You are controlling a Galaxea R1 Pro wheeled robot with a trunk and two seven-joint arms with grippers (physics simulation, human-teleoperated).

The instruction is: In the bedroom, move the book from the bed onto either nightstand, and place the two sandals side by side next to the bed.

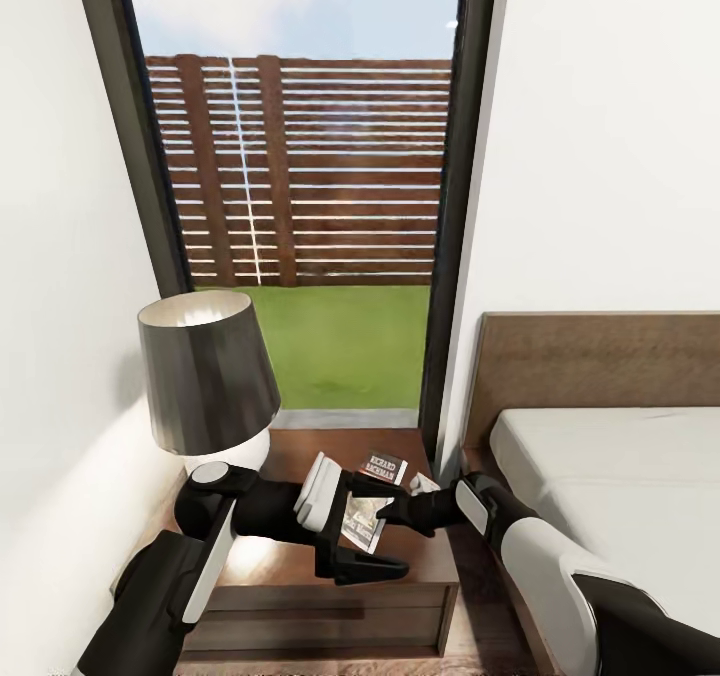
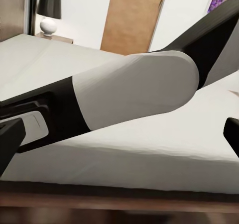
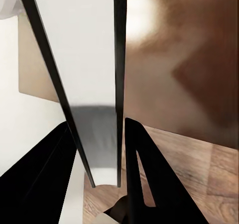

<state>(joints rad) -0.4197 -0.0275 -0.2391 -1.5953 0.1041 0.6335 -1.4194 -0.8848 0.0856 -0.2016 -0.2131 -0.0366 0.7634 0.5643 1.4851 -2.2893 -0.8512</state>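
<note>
Both arms reach in over the small dark brown glossy nightstand, meeting above its worktop. The left arm comes in low from the wall side, bent at the elbow, its black-and-white wrist level; the left gripper has its jaws spread wide, one finger above and one below, holding nothing. The right arm stretches across from the bed side, white forearm shell leading to a black wrist, and the right gripper has its jaws closed on the thin paperback book (dark cover, white lettering). In the right wrist view the book stands edge-on between the two black fingers, pale pages between dark covers, above the polished wood. The book sits just over the worktop, near the lamp with a black shade and white base. The large low bed with light mattress and brown headboard stands just beside the nightstand.
</note>
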